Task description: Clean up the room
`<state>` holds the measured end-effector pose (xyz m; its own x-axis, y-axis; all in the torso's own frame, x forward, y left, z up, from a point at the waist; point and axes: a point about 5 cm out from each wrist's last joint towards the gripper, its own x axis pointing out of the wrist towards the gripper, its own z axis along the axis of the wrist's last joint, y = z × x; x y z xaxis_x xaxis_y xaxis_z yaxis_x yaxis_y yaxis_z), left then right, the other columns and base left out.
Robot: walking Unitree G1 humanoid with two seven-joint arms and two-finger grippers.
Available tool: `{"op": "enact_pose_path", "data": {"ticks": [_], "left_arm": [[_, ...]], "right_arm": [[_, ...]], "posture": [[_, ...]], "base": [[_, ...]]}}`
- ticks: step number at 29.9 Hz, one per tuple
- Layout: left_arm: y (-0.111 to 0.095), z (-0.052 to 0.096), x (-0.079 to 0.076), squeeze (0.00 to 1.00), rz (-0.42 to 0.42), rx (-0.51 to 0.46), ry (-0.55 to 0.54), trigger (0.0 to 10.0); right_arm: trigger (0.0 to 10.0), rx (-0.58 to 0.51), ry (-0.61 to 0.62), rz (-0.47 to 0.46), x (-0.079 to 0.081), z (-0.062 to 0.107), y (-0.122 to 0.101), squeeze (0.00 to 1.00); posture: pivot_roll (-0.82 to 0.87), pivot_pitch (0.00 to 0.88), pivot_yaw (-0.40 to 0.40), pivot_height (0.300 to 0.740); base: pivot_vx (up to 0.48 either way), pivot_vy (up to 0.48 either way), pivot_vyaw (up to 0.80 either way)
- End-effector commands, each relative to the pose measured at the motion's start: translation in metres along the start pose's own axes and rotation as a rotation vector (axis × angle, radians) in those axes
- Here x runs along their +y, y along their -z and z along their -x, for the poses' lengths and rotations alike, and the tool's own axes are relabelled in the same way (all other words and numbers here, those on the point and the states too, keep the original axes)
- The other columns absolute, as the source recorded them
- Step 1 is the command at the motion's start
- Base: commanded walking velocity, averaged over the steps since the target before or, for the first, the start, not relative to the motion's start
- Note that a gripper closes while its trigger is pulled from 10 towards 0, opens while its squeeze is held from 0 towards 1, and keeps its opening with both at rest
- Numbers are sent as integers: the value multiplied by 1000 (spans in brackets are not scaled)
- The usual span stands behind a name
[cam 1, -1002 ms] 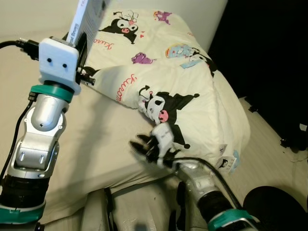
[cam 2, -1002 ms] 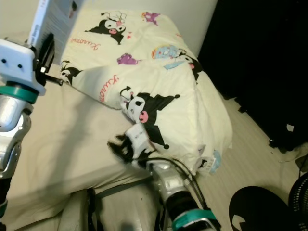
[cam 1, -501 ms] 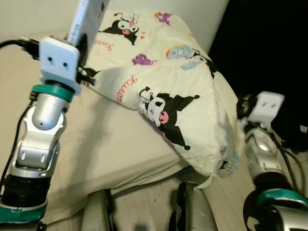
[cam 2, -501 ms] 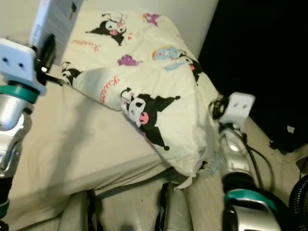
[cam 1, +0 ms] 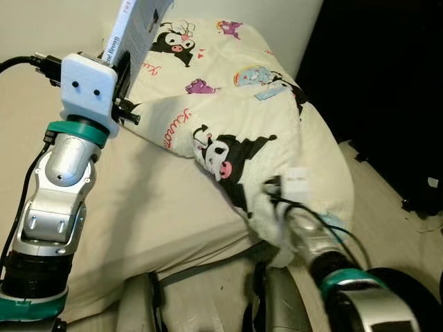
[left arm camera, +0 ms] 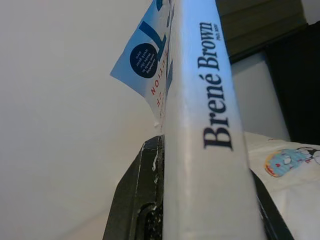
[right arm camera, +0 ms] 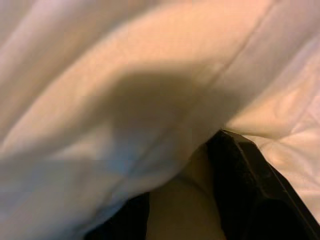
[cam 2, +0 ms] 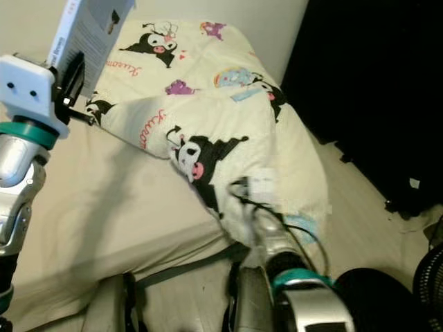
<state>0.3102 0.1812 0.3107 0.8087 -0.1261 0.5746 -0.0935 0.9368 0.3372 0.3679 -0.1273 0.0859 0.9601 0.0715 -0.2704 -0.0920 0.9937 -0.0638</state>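
Note:
My left gripper (cam 1: 122,77) is raised over the bed, shut on a white and blue book (cam 1: 136,26) that stands upright. The spine (left arm camera: 200,125) reads "Brené Brown" between its two black fingers (left arm camera: 137,200). A cream cartoon-print blanket (cam 1: 239,97) lies rumpled over the right side of the bed (cam 1: 152,207). My right gripper (cam 1: 271,206) is pushed into the blanket's hanging edge at the bed's front right corner. In the right wrist view its black fingers (right arm camera: 250,200) stand apart, with blanket fabric (right arm camera: 150,100) over and between them.
The beige sheet on the left half of the bed is bare. A dark curtain or cabinet (cam 1: 387,83) stands to the right across a strip of pale floor (cam 1: 387,207). A black round object (cam 1: 408,290) lies on the floor near my right arm.
My right arm left the bed's front edge, swung out to the right, and has come back in under the blanket's edge. The left arm and book stayed put.

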Motion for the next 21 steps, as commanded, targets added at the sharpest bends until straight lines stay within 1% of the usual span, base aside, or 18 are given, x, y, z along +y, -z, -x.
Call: {"op": "enact_pose_path", "data": {"ticks": [1,3,4,5,6,7,8,10,11,12,13,14,15,16,18,19,20,21], "left_arm": [[-13,-4,10,0,2,-47,-28,10000],[-14,-5,12,0,1,-51,-32,10000],[-14,-5,12,0,1,-51,-32,10000],[-15,-5,12,0,1,-53,-34,10000],[-15,-5,12,0,1,-53,-34,10000],[-15,-5,12,0,0,-53,-35,10000],[-14,-4,13,0,-2,-52,-38,10000],[-14,-4,13,0,-2,-52,-38,10000],[-14,-4,13,0,-3,-52,-40,10000],[-13,-4,14,0,-4,-50,-44,10000],[-13,-4,14,0,-4,-50,-44,10000],[-13,-3,14,0,-5,-48,-46,10000],[-11,-3,14,0,-4,-43,-48,10000],[-11,-3,14,0,-4,-43,-48,10000],[-10,-3,12,0,-1,-40,-47,10000],[-10,-3,11,0,0,-39,-46,10000],[-10,-3,11,0,0,-39,-46,10000],[-9,-4,10,0,2,-38,-45,10000]], "right_arm": [[10000,7,-151,7,30,1,3,0],[10000,0,-299,-1,58,4,2,0],[10000,0,-299,-1,58,4,2,0],[10000,-7,-403,-2,72,8,2,0],[10000,-7,-403,-2,72,8,2,0],[10000,-5,-575,2,90,16,6,0],[10000,-2,-798,52,105,31,18,0],[10000,-2,-798,52,105,31,18,0],[10000,13,-977,87,113,46,30,0],[10000,49,-1132,130,104,66,48,0],[10000,49,-1132,130,104,66,48,0],[10000,81,-1225,151,98,82,60,0],[10000,160,-1274,213,65,105,83,0],[10000,160,-1274,213,65,105,83,0],[10000,189,-1230,252,38,112,91,0],[10000,189,-1208,261,30,113,91,0],[10000,189,-1208,261,30,113,91,0],[10000,179,-1158,252,18,109,87,0]], "posture": [[131,133,43,585],[129,133,40,585],[129,133,40,585],[129,133,40,585],[129,133,40,585],[124,132,36,585],[118,134,32,585],[118,134,32,585],[115,134,30,585],[104,138,25,585],[104,138,25,585],[104,138,25,585],[82,142,22,585],[82,142,22,585],[82,142,22,585],[68,141,19,585],[68,141,19,585],[68,141,19,585]], "base": [[0,0,0],[0,0,0],[0,0,0],[0,0,0],[0,0,0],[0,0,0],[0,0,0],[0,0,0],[0,0,0],[0,0,0],[0,0,0],[0,0,0],[0,0,0],[0,0,0],[0,0,0],[0,0,0],[0,0,0],[0,0,0]]}}
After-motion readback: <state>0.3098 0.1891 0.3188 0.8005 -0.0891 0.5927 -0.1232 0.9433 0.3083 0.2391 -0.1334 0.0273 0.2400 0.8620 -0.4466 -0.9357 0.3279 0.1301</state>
